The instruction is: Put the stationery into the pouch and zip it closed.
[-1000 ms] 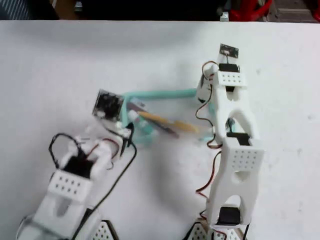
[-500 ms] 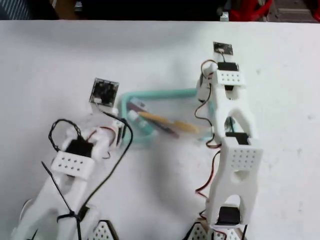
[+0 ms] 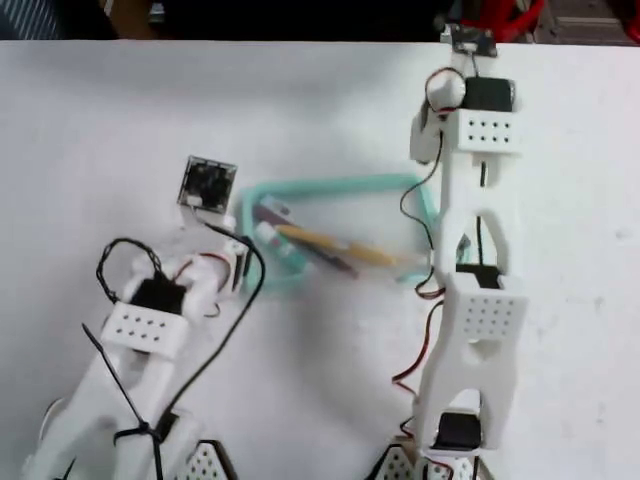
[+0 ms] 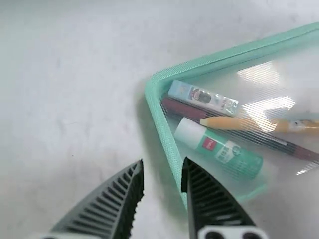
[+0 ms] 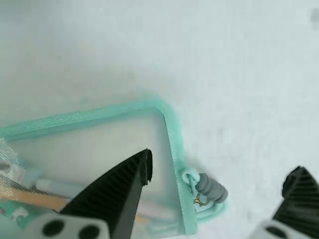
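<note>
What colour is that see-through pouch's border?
The pouch has a mint-green border, clearest in the left wrist view.

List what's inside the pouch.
Through the clear pouch: a glue stick, a pencil, a dark red pen and a small blue bar. The right arm covers its other end.

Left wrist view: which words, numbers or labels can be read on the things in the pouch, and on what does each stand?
None can be read.
Glue stick: red patch and white print, too blurred.
Light-blue packet: printed marks, too small.
</note>
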Action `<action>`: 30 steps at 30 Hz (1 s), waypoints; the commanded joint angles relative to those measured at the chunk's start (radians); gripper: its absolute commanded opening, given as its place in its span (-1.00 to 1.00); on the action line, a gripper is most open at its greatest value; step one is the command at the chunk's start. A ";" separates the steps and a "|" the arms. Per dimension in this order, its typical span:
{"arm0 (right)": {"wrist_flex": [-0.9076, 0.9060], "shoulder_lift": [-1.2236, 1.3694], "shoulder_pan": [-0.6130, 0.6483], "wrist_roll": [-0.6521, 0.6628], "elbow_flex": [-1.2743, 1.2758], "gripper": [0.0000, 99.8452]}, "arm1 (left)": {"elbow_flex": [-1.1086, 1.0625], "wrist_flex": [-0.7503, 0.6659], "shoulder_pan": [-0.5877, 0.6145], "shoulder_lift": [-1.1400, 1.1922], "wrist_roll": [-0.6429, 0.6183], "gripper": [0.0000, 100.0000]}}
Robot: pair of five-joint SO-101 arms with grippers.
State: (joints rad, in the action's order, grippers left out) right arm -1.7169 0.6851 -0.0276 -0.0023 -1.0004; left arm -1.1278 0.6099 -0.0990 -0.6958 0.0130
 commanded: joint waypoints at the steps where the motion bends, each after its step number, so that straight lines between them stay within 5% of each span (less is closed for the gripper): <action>1: -0.010 -0.114 -0.036 0.089 -0.057 -0.22 | 0.058 -0.015 0.010 -0.004 0.003 -0.73; 17: -0.004 -0.875 0.091 0.172 0.666 -0.25 | 0.097 0.071 0.082 -0.068 0.002 -0.73; 23: 0.108 -1.182 0.096 0.172 1.011 -0.97 | 0.046 0.173 0.096 -0.361 0.009 -0.73; 27: 0.171 -1.357 0.096 0.172 1.192 -0.82 | -0.035 0.189 0.145 -0.654 0.012 -0.72; 30: 0.182 -1.475 0.097 0.172 1.283 -0.89 | -0.100 0.215 0.173 -0.875 0.038 -0.72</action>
State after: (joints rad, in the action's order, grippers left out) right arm -1.5574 -0.6713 0.0598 0.1619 0.2256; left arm -1.2060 0.8032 0.0499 -1.3479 0.0161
